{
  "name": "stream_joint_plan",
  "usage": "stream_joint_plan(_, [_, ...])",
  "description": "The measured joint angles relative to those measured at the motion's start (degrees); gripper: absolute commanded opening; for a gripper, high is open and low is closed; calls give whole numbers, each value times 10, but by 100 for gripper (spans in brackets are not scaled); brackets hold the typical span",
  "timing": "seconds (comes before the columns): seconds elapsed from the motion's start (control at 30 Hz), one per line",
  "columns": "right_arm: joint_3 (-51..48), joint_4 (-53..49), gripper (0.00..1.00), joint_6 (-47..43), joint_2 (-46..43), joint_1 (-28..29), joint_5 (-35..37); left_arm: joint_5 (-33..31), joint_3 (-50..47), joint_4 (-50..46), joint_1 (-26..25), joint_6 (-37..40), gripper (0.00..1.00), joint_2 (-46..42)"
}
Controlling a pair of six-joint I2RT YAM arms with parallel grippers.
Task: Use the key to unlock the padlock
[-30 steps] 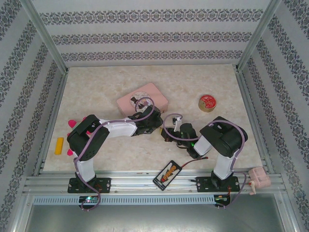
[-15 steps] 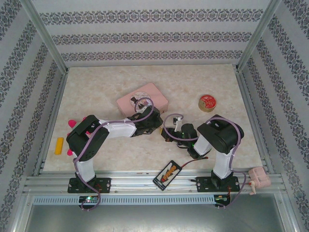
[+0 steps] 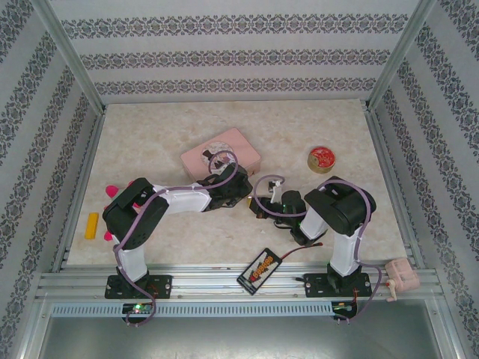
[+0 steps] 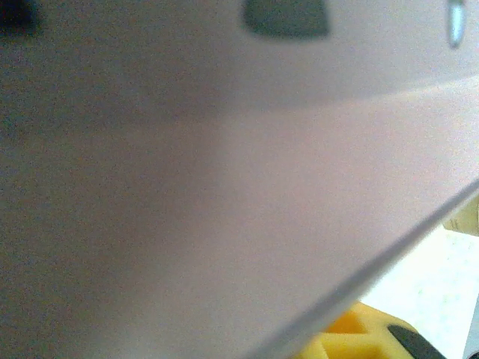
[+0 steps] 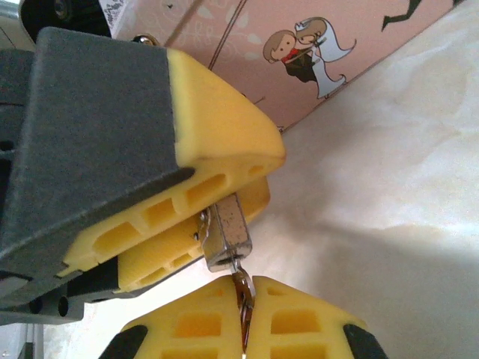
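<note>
Near pink tin (image 5: pixel 374 52), 1 padlock (image 5: pixel 227 235), 1 key (image 5: pixel 240 289)

Nothing in the pictures can be read as a word, number or brand name. In the right wrist view the pink tin (image 5: pixel 251 71) carries a small drawing of a bride and groom (image 5: pixel 307 52) and a pale leafy pattern, with a dark flourish at the picture's edge that is cut off. In the top view the dark flat packet (image 3: pixel 260 270) bears orange and yellow printing that is too small to make out. The red lid of the round tin (image 3: pixel 322 158) shows a pale pattern with no legible letters.
</note>
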Motion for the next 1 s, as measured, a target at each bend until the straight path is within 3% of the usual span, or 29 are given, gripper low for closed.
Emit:
stream_joint_plan(0.53, [22,-21,0,1,0,-4,-9,2,-2,8,9,-5,9,0])
stream_joint_plan(0.87, [17,-15,24,14,0,-11,-7,0,-21,32,8,-11,9,-10])
stream_joint_plan(1.0, [-1,-3,28,16,-3,-19,-7,0,-23,36,8,-13,10,-10])
